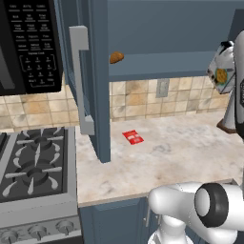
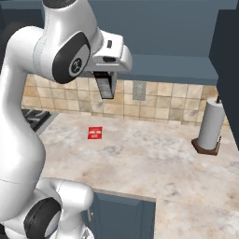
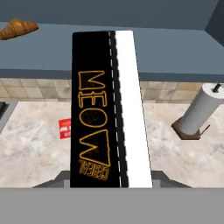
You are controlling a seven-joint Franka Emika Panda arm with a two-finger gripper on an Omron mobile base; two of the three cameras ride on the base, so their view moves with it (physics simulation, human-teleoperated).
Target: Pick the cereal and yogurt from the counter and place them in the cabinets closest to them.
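My gripper (image 2: 106,78) is shut on the cereal (image 2: 105,85), which hangs well above the counter (image 2: 140,154). Through the hand view the cereal (image 3: 105,109) is a tall box with a black face lettered in orange and a white side, standing between the jaws. From the left base view the cereal (image 1: 220,70) shows a whitish face with a round tan picture, level with the cabinet's blue shelf (image 1: 162,66). The cabinet door (image 1: 97,86) stands open. The yogurt is out of view.
A croissant (image 1: 116,57) lies on the shelf's left end. A small red packet (image 1: 133,137) lies flat on the counter. A paper towel roll (image 2: 209,125) stands at the back right. The stove (image 1: 35,162) and a microwave (image 1: 28,43) are to the left.
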